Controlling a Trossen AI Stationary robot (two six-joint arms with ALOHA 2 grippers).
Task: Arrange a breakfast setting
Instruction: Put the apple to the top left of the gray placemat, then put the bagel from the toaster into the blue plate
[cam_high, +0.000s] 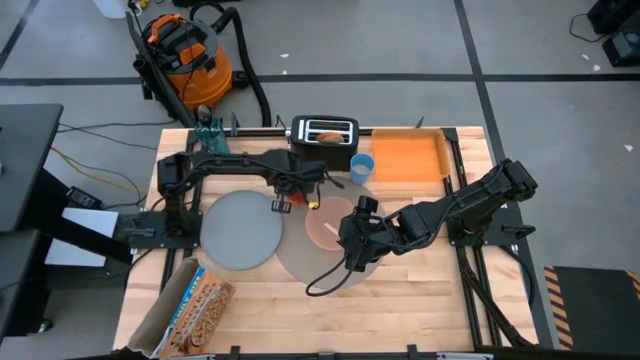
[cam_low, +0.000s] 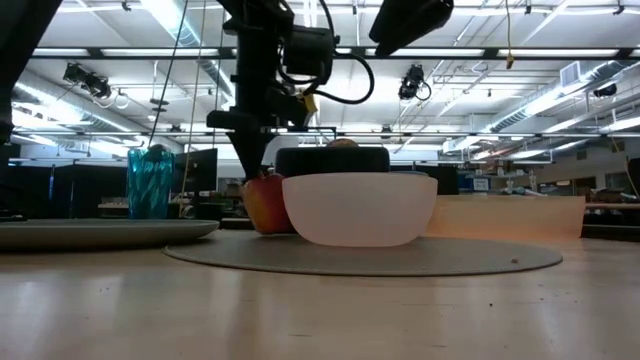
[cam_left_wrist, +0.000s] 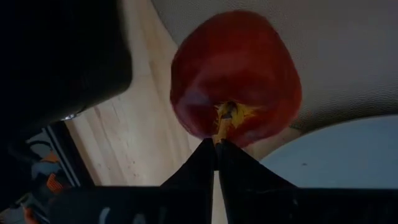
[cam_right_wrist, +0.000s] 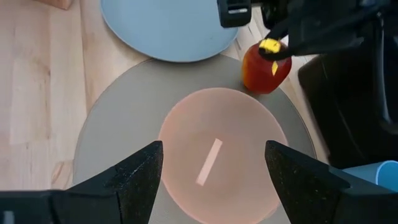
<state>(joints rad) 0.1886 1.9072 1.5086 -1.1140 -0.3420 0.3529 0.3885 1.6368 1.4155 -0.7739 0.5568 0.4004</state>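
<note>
My left tool (cam_left_wrist: 217, 146) is pinched together on the stem of the apple (cam_left_wrist: 236, 71), which sits at the far edge of the mat (cam_right_wrist: 118, 124), just beside the plate (cam_right_wrist: 168, 25) and the bowl (cam_right_wrist: 217, 149). I judge the step is placing the apple: I'd lower until it rests fully on the mat, then release straight up so the stem doesn't drag it over. My right tool (cam_right_wrist: 214, 165) hangs above the bowl with jaws apart, holding nothing. The bowl looks empty apart from a pale streak, perhaps only a reflection. The toaster (cam_high: 323, 131) holds 1 bagel (cam_high: 327, 136); the cup (cam_high: 362, 166) stands nearby.
</note>
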